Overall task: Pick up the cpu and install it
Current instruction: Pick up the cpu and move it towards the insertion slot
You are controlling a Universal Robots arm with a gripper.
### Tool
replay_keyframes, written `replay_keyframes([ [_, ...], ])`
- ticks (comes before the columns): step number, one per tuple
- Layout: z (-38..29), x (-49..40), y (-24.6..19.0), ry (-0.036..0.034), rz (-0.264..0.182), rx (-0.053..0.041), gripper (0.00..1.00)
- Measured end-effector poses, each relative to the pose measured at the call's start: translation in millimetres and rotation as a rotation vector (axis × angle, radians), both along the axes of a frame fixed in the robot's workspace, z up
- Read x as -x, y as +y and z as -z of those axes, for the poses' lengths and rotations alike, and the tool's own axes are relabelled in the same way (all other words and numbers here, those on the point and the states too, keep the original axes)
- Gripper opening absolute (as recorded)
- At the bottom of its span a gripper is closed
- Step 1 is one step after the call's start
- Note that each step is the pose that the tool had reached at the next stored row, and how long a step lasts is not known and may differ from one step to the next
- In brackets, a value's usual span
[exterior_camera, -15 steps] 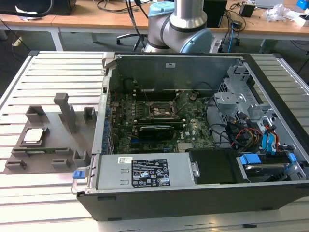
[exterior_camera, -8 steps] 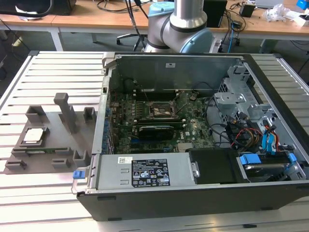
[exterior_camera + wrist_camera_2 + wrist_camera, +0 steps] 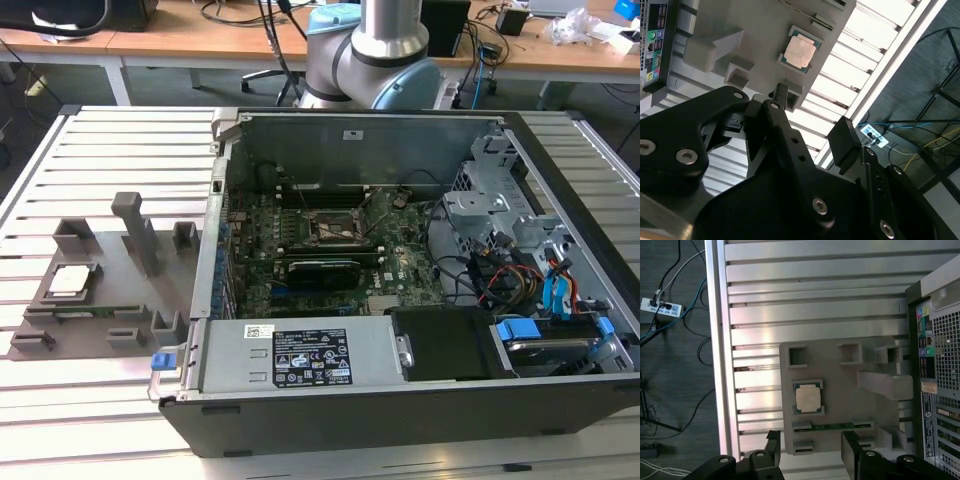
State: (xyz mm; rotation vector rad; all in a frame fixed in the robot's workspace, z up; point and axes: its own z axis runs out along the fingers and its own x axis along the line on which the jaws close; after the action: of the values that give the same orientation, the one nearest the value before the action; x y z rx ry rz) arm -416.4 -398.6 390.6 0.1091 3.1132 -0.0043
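Gripper (image 3: 812, 447) sits closest to the wrist cams, hanging over one edge of the grey fixture plate (image 3: 840, 400) w/ both black fingers (image 3: 773, 444) spread wide and nothing between them. Not touching anything afaict.

Below that, the cpu (image 3: 808, 398) lies silver side up in a square pocket near the plate's edge away from the PC case. Prob so it stays at a known spot w/ its edges reachable.

Just beside the cpu, on the gripper's side of the plate, a thin green board (image 3: 832, 426) stands on edge in a slot. Maybe RAM, can't say for sure.

The plate lies flat on the slatted alu table (image 3: 815, 315). Right next to the plate is the PC case (image 3: 360, 130), on its side w/ the panel off, so the motherboard (image 3: 300, 265) & cpu socket (image 3: 335, 228) face up. Socket's well apart from the plate. Imo pickup not done yet.
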Motion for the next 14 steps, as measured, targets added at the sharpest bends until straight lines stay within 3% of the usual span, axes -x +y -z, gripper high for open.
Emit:
replay_keyframes([
  [3, 2.8, 0.1, 0.0, 0.0002, -0.009, 0.0001, 0.60],
  [5, 5.2, 0.0, 0.1, 0.0002, -0.070, 0.0002, 0.60],
  [6, 7.3, 0.0, 0.0, 0.0000, -0.079, 0.0000, 0.60],
  [10, 13.2, 0.0, 0.2, 0.0002, -0.082, 0.0001, 0.60],
  [14, 23.3, 0.0, 0.2, 0.0001, -0.082, 0.0000, 0.60],
])
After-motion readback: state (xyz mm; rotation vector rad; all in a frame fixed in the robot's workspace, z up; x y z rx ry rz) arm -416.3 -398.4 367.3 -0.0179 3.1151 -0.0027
